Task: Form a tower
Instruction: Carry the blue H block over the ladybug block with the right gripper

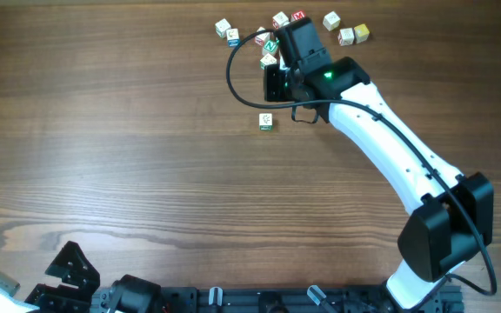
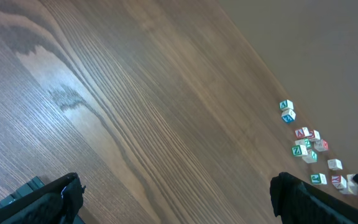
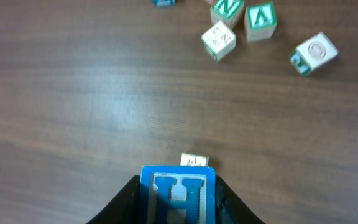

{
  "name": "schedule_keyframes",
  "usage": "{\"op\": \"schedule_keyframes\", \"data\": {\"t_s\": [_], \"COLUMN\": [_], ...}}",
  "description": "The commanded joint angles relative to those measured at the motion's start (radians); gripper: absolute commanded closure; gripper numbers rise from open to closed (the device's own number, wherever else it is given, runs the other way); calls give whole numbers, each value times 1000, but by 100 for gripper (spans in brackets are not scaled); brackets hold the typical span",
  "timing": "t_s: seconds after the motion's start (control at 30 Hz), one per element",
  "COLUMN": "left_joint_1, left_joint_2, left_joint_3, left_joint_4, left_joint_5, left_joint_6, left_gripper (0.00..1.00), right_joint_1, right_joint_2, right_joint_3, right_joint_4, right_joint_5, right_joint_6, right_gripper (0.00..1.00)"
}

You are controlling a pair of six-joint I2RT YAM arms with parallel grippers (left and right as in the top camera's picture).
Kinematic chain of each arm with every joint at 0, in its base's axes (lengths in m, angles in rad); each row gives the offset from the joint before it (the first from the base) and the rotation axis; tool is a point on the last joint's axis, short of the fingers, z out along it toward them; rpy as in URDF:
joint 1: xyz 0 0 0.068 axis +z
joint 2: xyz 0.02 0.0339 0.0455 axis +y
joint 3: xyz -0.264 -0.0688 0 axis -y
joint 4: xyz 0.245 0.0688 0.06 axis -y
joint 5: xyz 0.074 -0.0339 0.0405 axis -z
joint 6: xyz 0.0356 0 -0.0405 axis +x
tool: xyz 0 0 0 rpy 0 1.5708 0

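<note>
Lone cube apart from loose cubes point(image 1: 347, 36), right gripper point(image 1: 274, 83) clamping H cube point(image 3: 179, 190)

Right claw point(image 1: 273, 83) beside scattered cubes point(image 1: 332, 19); lone cube point(image 1: 266, 122) apart.

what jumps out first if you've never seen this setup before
The white right arm reaches across the wooden table to its far edge, with a blue H cube pinched between the right fingers. Scattered letter cubes lie around the arm's tip, and one lone cube sits apart, nearer the middle.
</note>
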Motion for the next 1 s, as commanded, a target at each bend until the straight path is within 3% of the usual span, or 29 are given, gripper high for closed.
{"op": "schedule_keyframes", "data": {"t_s": [0.0,0.33,0.57,0.97], "left_joint_1": [6,6,6,6], "left_joint_2": [-5,-5,-5,-5], "left_joint_3": [-3,-3,-3,-3], "left_joint_4": [2,2,2,2], "left_joint_5": [-13,-13,-13,-13], "left_joint_6": [-16,-16,-16,-16], "left_gripper": [0,0,0,0], "right_joint_1": [17,29,37,42], "right_joint_2": [-25,10,151,176], "right_joint_3": [21,19,19,17], "right_joint_4": [-51,-73,-61,-39], "right_joint_5": [-2,2,-9,9], "right_joint_6": [14,42,84,85], "right_gripper": [73,76,77,77]}}
